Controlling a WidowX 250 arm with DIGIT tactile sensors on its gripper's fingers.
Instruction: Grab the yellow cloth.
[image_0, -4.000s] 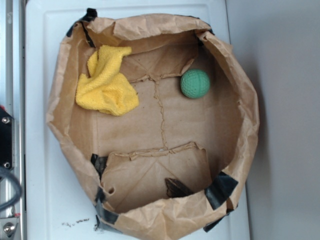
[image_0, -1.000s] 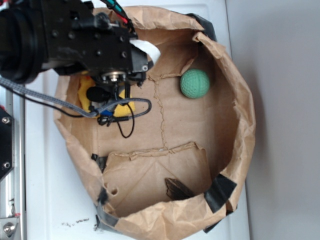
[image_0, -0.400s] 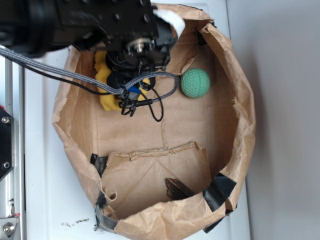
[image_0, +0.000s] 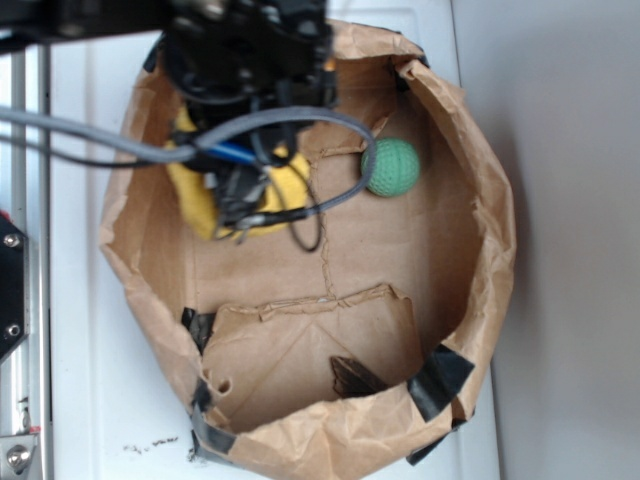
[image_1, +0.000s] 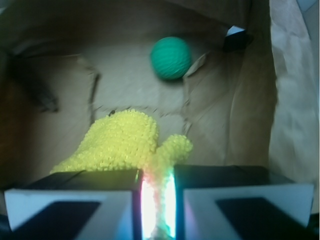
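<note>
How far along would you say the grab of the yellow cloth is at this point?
Done: the pincer is shut on a fold of the yellow cloth. In hand: that pinch. Left: lifting it, since the cloth seems to lie on the paper bag floor.

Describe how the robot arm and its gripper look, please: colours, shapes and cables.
The arm is a black, blocky metal body. Grey cables loop from it, one with a blue connector. In the wrist view, the gripper shows two flat fingers, white-edged with black faces.
</note>
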